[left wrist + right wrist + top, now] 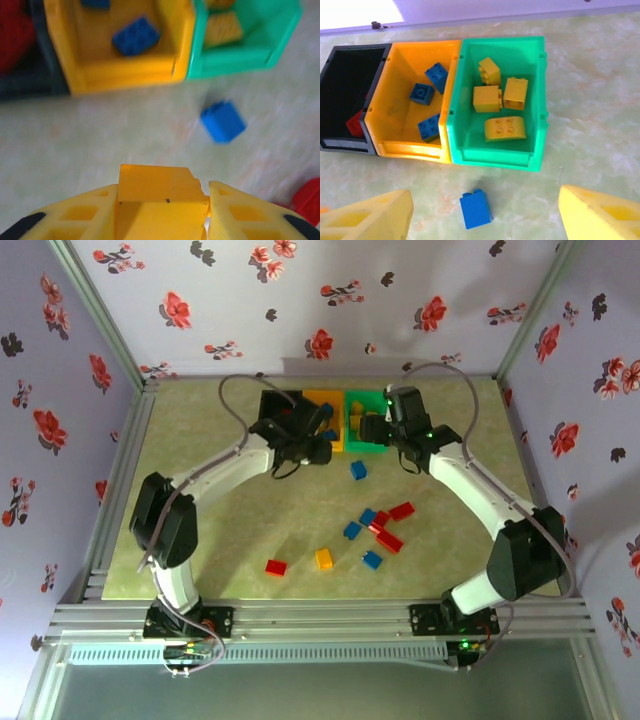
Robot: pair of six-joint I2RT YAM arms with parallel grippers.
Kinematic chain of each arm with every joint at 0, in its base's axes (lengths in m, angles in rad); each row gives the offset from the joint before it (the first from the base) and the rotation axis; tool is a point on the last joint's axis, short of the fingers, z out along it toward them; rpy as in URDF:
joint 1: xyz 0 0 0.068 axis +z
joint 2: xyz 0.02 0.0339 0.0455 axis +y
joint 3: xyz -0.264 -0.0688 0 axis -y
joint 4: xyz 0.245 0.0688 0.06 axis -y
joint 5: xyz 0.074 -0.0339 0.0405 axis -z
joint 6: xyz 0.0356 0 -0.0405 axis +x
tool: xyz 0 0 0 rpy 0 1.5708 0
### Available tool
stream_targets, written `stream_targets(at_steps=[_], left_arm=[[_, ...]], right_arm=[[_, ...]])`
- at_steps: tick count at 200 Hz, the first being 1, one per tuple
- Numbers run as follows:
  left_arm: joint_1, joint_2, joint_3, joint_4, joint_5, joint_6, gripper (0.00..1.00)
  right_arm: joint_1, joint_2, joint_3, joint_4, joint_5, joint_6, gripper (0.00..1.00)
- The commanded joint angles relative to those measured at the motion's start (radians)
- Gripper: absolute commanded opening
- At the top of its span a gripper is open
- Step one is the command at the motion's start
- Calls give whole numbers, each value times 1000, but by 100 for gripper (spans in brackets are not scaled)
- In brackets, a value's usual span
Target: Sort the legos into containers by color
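My left tool (163,200) is closed on a yellow plastic lego brick (155,180), bound, I judge, for the green plastic bin (495,156) at 12 o'clock, where yellows lie. My right tool (486,196) hangs wide open and empty there. Loose red and blue bricks (390,540) wait at 5 o'clock on the mottled beige table (220,530), between flowered walls (330,300).

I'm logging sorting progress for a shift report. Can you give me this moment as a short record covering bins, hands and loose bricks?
black bin: red brick inside
orange bin: three blue bricks
green bin: four yellow bricks
left hand: shut on a yellow brick
right hand: open, near a loose blue brick
table: unsorted bricks, red, blue, yellow
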Motion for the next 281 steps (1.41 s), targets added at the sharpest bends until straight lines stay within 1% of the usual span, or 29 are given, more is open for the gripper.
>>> stream_targets(at_steps=[1,41,62,96,130,141,152,166,179,226,281], left_arm=[[22,114,174,-23,26,64,34],[34,349,545,-54,60,91,33],[39,446,680,-17,106,97,33],[45,563,813,81,152,101,34],[56,629,821,177,172,93,34],[59,643,819,195,182,96,39],[62,651,820,205,203,102,53],[65,635,800,216,221,101,65],[66,591,739,255,226,104,70],[66,338,460,362,210,140,72],[70,20,122,376,110,204,73]], right_arm=[[-25,-57,-50,-28,20,26,77],[-59,-128,-133,-37,22,36,77],[-71,-164,-165,-46,25,42,77],[-81,-210,-202,-63,33,47,77],[-83,-236,-219,-73,31,53,77],[-83,-240,-224,-74,27,53,77],[-83,-237,-224,-76,15,46,77],[-81,-229,-222,-79,5,38,78],[-81,-223,-224,-74,-2,34,78],[-64,-171,-214,-41,-37,18,78],[-4,-60,-185,15,-28,0,78]])
